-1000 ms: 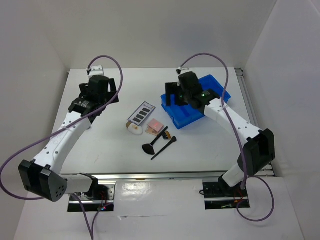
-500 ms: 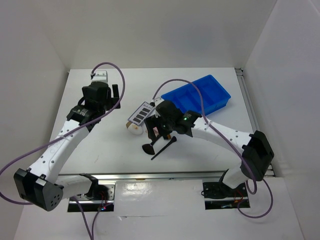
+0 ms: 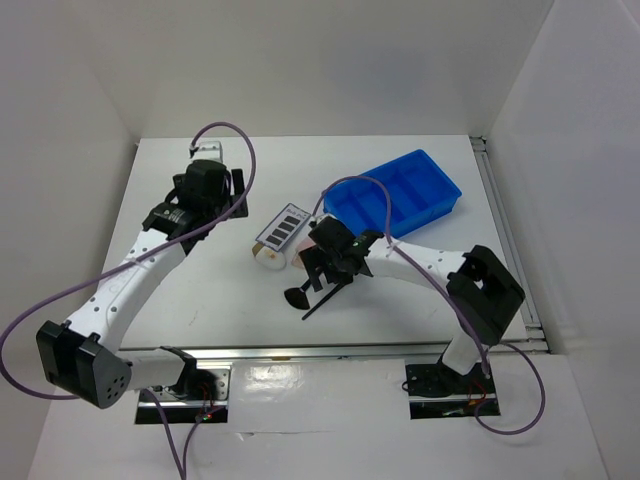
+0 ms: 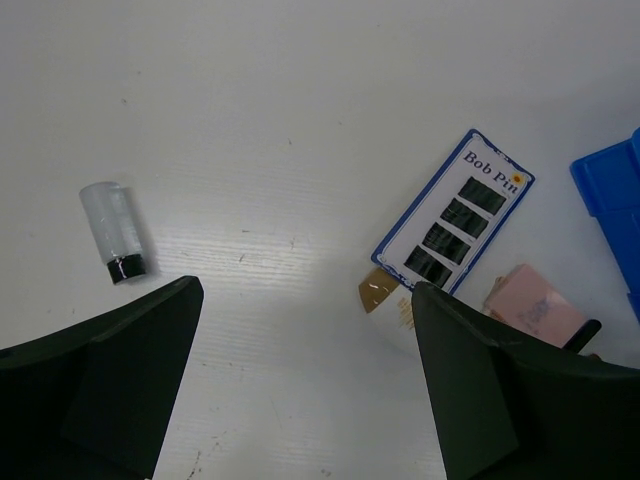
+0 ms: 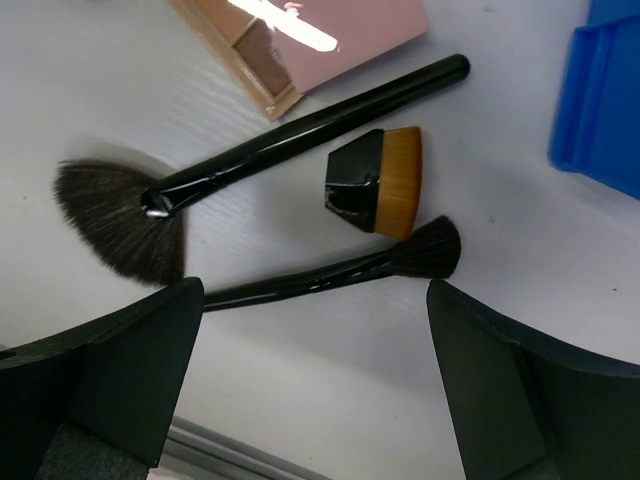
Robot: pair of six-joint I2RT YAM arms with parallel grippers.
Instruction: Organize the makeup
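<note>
Thin black brush [image 5: 340, 268]: on tabletop [image 5: 500, 250], between right fingers [image 5: 110, 380], handle running finger to finger; right fingers and left fingers [image 4: 100, 380] spread wide, empty; right arm nearer.

The left gripper [image 4: 305, 290] stood wide-jawed over bare table [image 4: 300, 100], with free passage toward 12 o'clock. A clear vial [image 4: 115, 232] lay at 10 o'clock, the bobby-pin card [image 4: 455, 225] at 2 and the sponge [image 4: 385, 300] at 3. Ahead of the right gripper [image 5: 313, 295], jaws also wide, the thin brush [image 5: 310, 276], stubby orange-bristled brush [image 5: 375, 183] and fan brush [image 5: 270, 150] crowded 12 o'clock. The blue tray [image 5: 600, 100] walled off 2 o'clock.
</note>
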